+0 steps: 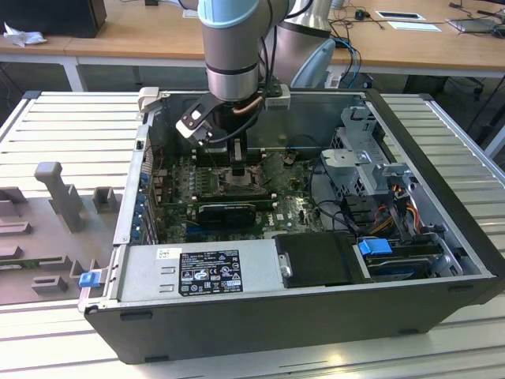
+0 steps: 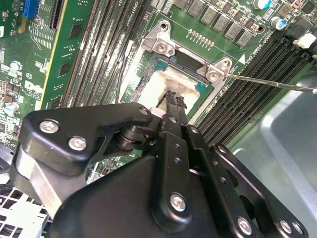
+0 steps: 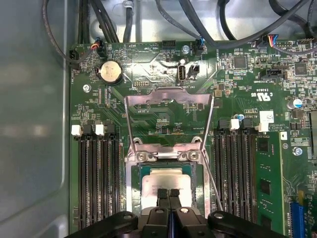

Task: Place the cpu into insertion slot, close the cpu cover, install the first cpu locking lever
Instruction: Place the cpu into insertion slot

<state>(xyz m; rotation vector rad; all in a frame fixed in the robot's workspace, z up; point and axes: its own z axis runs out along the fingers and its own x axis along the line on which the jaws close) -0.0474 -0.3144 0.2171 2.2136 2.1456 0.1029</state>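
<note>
The cpu [image 3: 166,179] is lying flat in the insertion slot [image 3: 198,178], silver top showing. From the exterior view's left: a grey moulded tray [image 1: 47,221] is resting beside the open computer case [image 1: 316,316], and the robot arm [image 1: 233,47] is reaching down into the case. The gripper [image 3: 168,194] is holding its fingers pressed together, tips at the cpu's top. The cpu cover [image 3: 168,95] is standing open, with a thin locking lever [image 3: 214,178] angling free beside it. A metal drive cage [image 1: 359,150] is sitting in the case toward the exterior view's right.
</note>
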